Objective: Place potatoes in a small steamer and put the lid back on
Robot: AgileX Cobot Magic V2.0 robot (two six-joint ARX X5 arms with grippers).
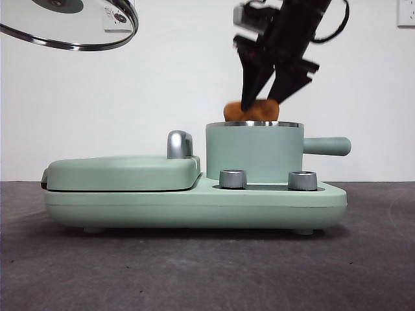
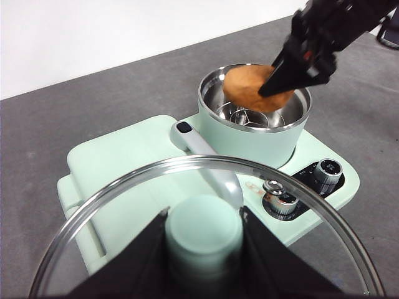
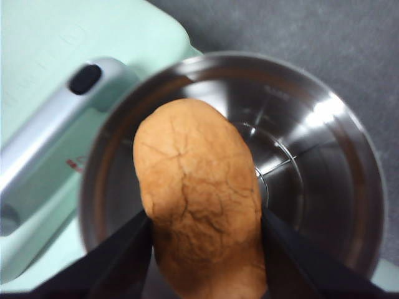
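The orange-brown wrinkled potato [image 3: 199,199] is held in my right gripper [image 1: 267,102], just above the open mouth of the mint-green steamer pot [image 1: 254,152]. It shows in the front view [image 1: 251,110] at the pot's steel rim and in the left wrist view [image 2: 252,88]. The pot's steel inside [image 3: 312,168] has a wire rack below it. My left gripper [image 2: 203,240] is shut on the mint-green knob of the glass lid [image 2: 206,168] and holds it up high at the left, away from the pot; the lid [image 1: 68,26] shows at the top left corner in the front view.
The pot stands on a mint-green cooker base [image 1: 194,204] with two chrome dials [image 1: 233,179]. A flat mint-green griddle cover [image 1: 123,172] with a chrome handle [image 1: 179,144] lies left of the pot. The pot's side handle [image 1: 327,146] points right. The table [image 1: 194,272] is dark grey.
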